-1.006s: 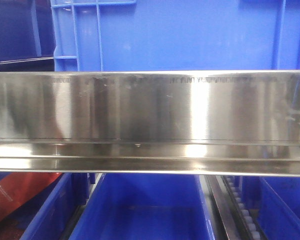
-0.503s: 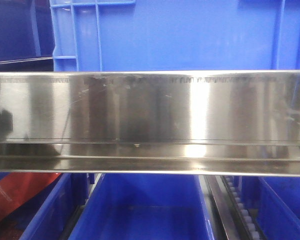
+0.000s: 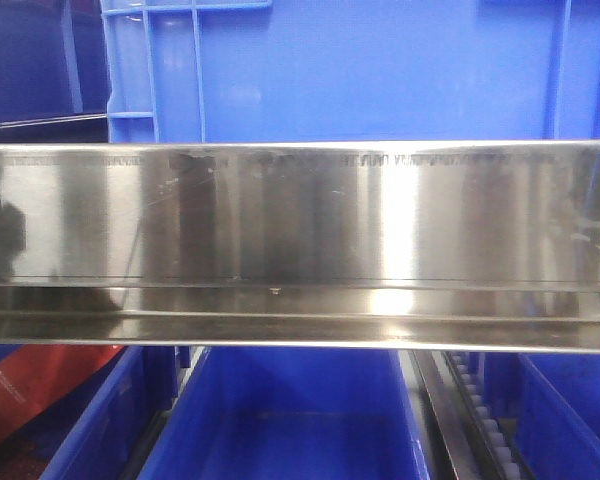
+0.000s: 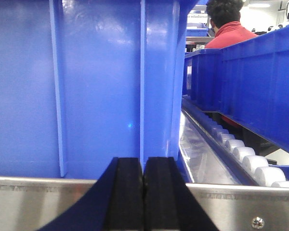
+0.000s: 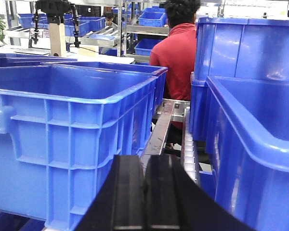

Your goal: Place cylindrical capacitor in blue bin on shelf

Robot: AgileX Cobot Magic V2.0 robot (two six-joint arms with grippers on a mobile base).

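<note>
The steel beam of the shelf (image 3: 300, 240) fills the middle of the front view from the left edge to the right edge. Above it stands a big blue bin (image 3: 380, 70), and below it, in the lower centre, I see an open blue bin (image 3: 290, 430) with nothing visible inside. At the lower right of that frame runs a track of white rollers (image 3: 485, 420).

In my left wrist view a blue bin wall (image 4: 86, 86) covers the left and centre of the frame. White rollers (image 4: 241, 151) go along the right side, and a person in a red shirt (image 4: 229, 31) is at the upper right. My left pincer (image 4: 143, 192) sits at the bottom centre, its two black pads pressed together, holding nothing I can see.

In my right wrist view a large blue bin (image 5: 72, 134) is at the left and another bin (image 5: 250, 144) at the right. My right pincer (image 5: 144, 197) at the bottom centre is also closed, pad against pad.

The capacitor I cannot find in any view.
</note>
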